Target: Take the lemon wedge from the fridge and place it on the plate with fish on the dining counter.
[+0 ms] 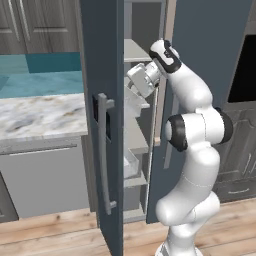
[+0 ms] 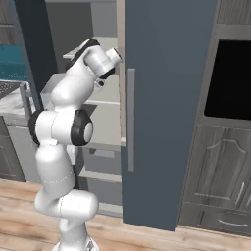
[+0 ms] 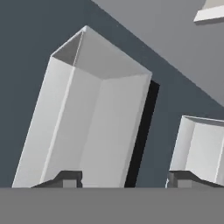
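Leftmost in the left base view: one marble table (image 1: 40,117), front edge straight, just beside the open door. Next to it, the fridge (image 1: 102,60), counted as two slate-blue doors. Left door (image 1: 100,200) swung out toward the camera, carrying one long grey handle (image 1: 106,150) and one small black panel (image 1: 95,117). Between the doors, at least three pale shelves (image 1: 136,50) stacked one above another, with one clear drawer (image 1: 131,167) low down. Narrow gap only; one white arm (image 1: 192,130) reaches up and into it at upper-shelf height, wrist close to the door's edge. Further right, the right door (image 2: 166,98) with its own single handle (image 2: 131,117), then one black oven window (image 2: 228,78) over grey cupboard fronts.

Seen from the hand, left to right: one tall pale bin (image 3: 87,122), tilted, open at the top, then a dark strip of the fridge door's inner side, then a second, smaller bin (image 3: 201,146) cut off by the frame edge, and one pale shelf corner (image 3: 210,11) at top right. End effector (image 3: 127,179) spread fairly wide, two dark fingertips (image 3: 65,178) well apart, gripping nothing visible, pointing at the space between the two bins.
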